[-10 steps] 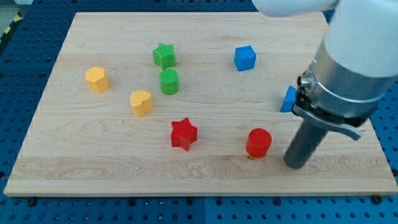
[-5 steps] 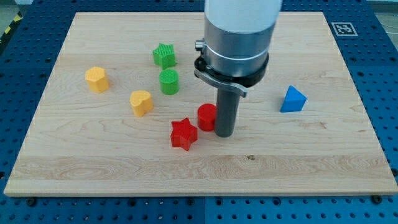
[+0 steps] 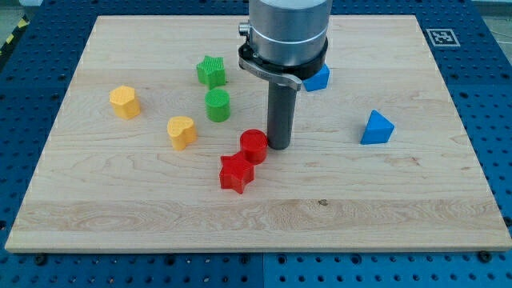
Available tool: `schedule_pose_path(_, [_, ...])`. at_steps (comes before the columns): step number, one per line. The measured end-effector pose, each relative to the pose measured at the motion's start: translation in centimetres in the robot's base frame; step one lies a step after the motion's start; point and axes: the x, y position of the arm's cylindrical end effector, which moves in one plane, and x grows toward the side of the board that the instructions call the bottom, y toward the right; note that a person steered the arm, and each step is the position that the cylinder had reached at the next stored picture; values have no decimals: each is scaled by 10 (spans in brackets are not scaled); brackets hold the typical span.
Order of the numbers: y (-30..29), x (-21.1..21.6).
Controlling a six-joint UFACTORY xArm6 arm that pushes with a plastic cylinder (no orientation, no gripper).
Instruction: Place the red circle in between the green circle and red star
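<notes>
My tip (image 3: 279, 146) on desk (image 3: 416, 192), holding nothing, no jaws. Red circle (image 3: 254, 146) just beside it, view's left, touching red star (image 3: 236, 174). Green circle (image 3: 218, 105) farther up-left.

single raised view, angled down over the whole board (image 3: 448, 200)

Our arm's grey housing (image 3: 286, 32) runs off the view's top edge, so we cannot see its upper part. It also covers most of the blue block (image 3: 319, 78), leaving only a corner, too little to tell us its shape.
</notes>
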Motion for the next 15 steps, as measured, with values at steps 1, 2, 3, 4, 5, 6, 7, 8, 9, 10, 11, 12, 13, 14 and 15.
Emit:
schedule_pose_path(1, [-3, 0])
schedule_pose_path(2, [-3, 5])
schedule_pose_path(3, [-4, 15])
schedule_pose_path(4, [-4, 14])
schedule_pose_path(5, [0, 17])
schedule_pose_path(6, [2, 24])
schedule_pose_path(7, [2, 47])
schedule_pose_path(8, [2, 76])
schedule_pose_path(9, [1, 62])
schedule_pose_path(10, [-1, 53])
schedule_pose_path(11, [-12, 47])
schedule_pose_path(12, [-26, 35])
schedule_pose_path(13, [-21, 19])
schedule_pose_path(14, [-1, 19])
schedule_pose_path(15, [-6, 17])
